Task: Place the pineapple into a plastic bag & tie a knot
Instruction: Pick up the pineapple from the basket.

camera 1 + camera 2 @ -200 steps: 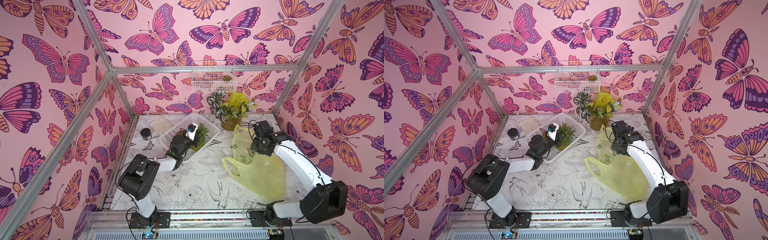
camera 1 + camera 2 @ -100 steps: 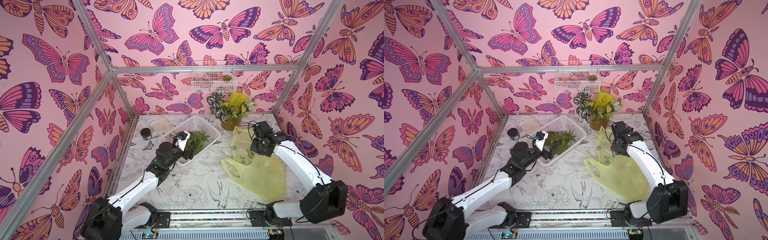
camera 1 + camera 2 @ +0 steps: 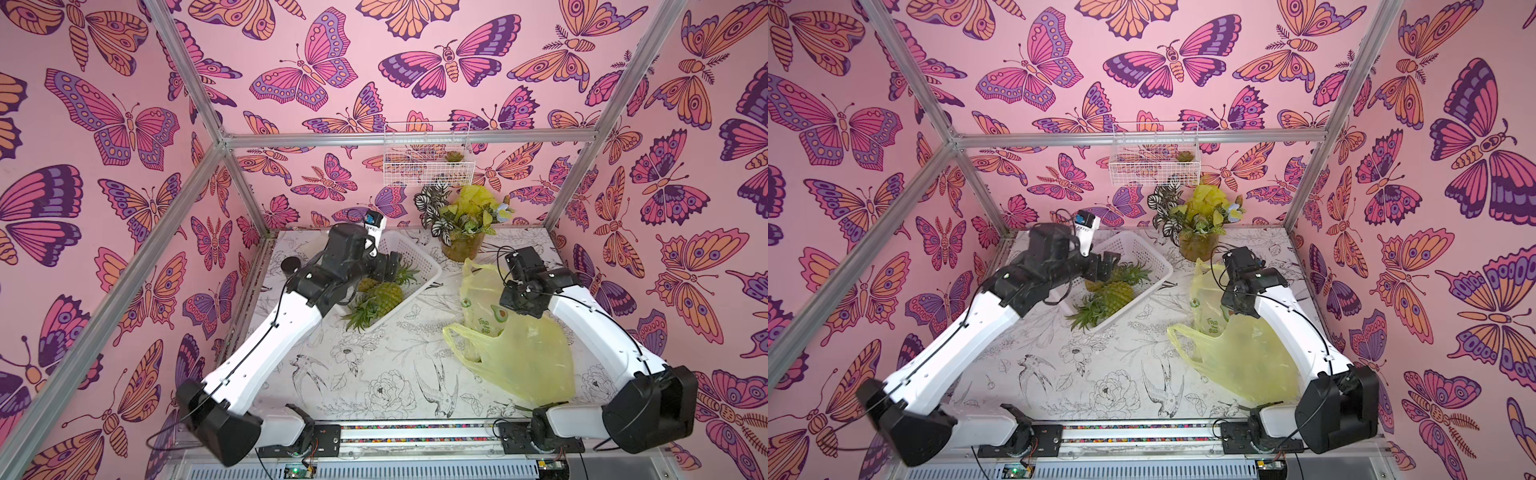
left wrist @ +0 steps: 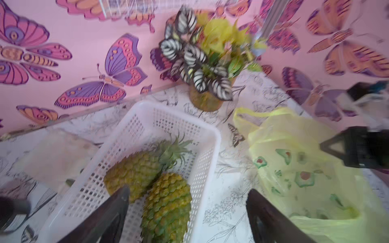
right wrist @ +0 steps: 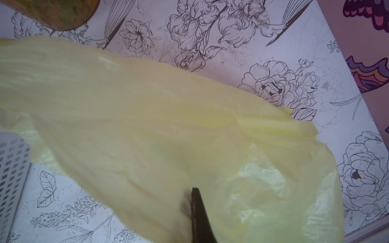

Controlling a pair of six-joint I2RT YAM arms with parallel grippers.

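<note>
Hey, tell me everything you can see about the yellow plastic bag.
The plastic bag is thin, translucent yellow-green film with green avocado-like prints, crumpled and untied. Its lower part lies on the table; its upper edge is pinched and lifted by the shut right gripper. One loop handle sprawls toward the white basket.

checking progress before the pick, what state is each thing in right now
two pineapples: lying on their sides, touching, inside white basket
white basket: upright, holding both
plastic bag: untied, one edge lifted
left gripper: open, empty, above white basket
right gripper: shut on plastic bag
potted plant: upright
</note>
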